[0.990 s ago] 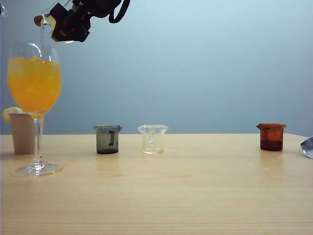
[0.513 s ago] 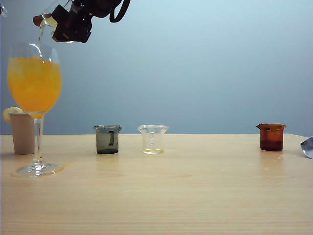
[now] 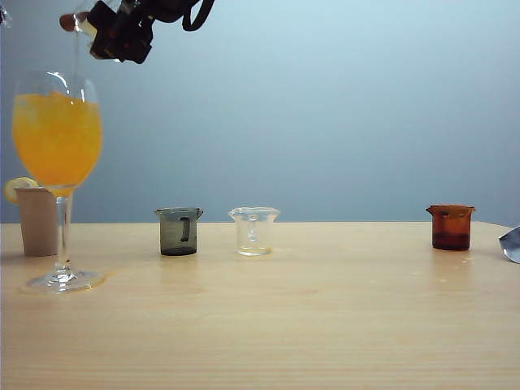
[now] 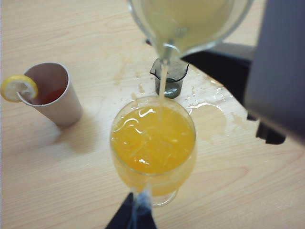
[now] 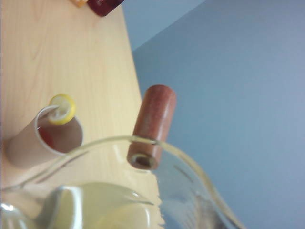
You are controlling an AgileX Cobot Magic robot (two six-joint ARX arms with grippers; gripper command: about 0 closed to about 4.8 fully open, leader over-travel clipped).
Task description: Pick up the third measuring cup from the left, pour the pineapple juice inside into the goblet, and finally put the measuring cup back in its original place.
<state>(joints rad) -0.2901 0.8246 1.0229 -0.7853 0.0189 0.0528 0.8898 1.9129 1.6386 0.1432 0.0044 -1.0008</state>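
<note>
Above the table's far-left corner, the right gripper [image 3: 122, 32] clamps the tilted third measuring cup [image 4: 188, 24], streaming pineapple juice [image 4: 162, 81] into the nearly full goblet [image 3: 57, 138]; returning the cup remains. The left gripper is closed and empty.

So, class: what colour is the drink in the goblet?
Bright orange-yellow: the goblet is nearly full, seen best in the left wrist view.
</note>
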